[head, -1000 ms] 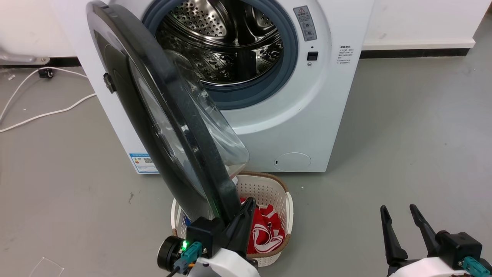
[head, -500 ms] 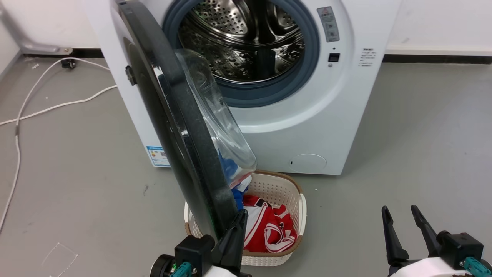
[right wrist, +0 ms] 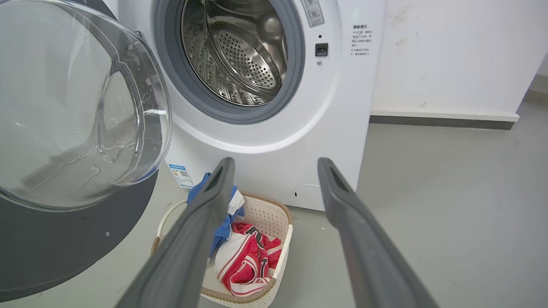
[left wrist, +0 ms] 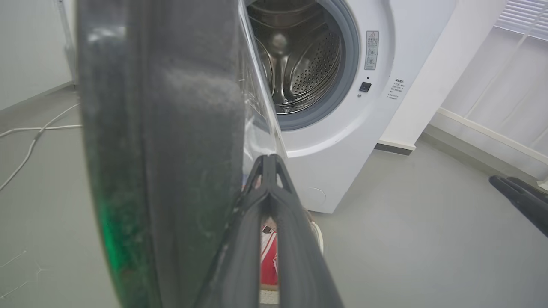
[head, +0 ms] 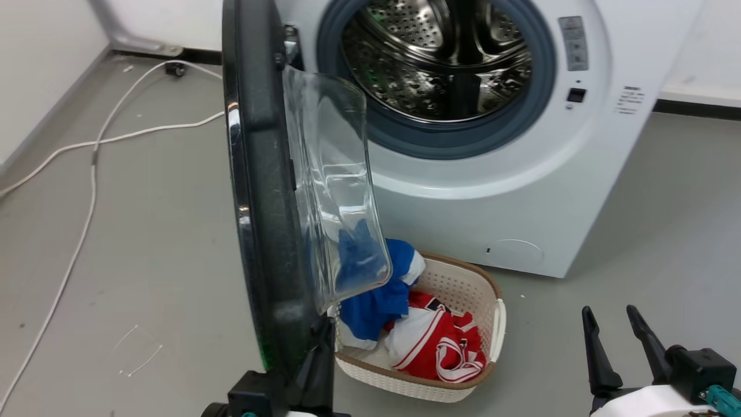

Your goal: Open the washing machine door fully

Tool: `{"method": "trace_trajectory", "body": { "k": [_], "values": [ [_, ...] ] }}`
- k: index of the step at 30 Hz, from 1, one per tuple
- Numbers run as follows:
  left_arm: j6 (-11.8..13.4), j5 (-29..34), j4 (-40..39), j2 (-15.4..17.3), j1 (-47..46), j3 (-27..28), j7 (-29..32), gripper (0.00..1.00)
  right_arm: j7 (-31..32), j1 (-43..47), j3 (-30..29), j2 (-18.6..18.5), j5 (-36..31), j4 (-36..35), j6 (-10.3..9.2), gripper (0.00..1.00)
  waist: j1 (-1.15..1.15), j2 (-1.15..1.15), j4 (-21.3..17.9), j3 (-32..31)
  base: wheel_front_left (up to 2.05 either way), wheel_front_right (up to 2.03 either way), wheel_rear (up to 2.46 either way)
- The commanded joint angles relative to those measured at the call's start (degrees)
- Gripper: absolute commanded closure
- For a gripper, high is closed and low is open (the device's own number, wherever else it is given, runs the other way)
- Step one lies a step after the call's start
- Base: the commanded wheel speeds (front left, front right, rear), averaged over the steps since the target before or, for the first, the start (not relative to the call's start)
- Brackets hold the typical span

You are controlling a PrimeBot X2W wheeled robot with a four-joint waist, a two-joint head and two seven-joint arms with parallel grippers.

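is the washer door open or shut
Open: the washing machine door stands edge-on, swung clear of the washing machine, steel drum exposed.

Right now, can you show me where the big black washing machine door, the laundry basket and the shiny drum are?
washing machine door (head: 260, 231): head view, on its black outer edge.
laundry basket (head: 457, 284): head view, on its bare holey inner wall.
steel drum (head: 428, 75): head view, on its perforated inside wall.
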Motion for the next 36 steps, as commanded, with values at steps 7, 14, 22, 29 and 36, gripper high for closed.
{"method": "trace_trajectory", "body": {
  "k": [7, 14, 22, 29, 36],
  "values": [
    [2.6, -1.4, -0.3, 2.1, 1.1, 5.7, -2.2, 1.0, -0.2, -0.8, -0.6, 0.1, -1.5, -1.8, -0.01, 0.0, -0.01, 0.0, 5.1, 0.7, 0.0, 0.0, 0.0],
    [1.4, -5.4, 1.4, 6.0, -1.5, 13.3, -4.1, 1.0, 0.2, -1.2, -0.4, 0.1, -2.0, -3.6, -0.01, 0.0, -0.01, 0.0, 6.5, 1.9, 0.0, 0.0, 0.0],
    [0.3, -10.1, 6.5, 11.5, -5.8, 23.2, -6.2, 1.0, 1.2, -2.3, 0.0, 0.1, -2.5, -4.6, -0.01, 0.0, -0.01, 0.0, 5.2, 4.2, 0.0, 0.0, 0.0],
    [-1.5, -13.4, 14.2, 15.9, -9.9, 29.4, -7.1, 1.0, 1.6, -2.8, -0.2, 0.1, -2.9, -4.8, -0.01, 0.0, -0.01, 0.0, 3.7, 5.3, 0.0, 0.0, 0.0],
    [-3.6, -14.8, 21.0, 19.1, -13.3, 31.6, -7.7, 1.0, 1.9, -3.0, -0.4, 0.1, -2.9, -4.8, -0.01, 0.0, -0.01, 0.0, 2.9, 5.4, 0.0, 0.0, 0.0]
  ]
}}
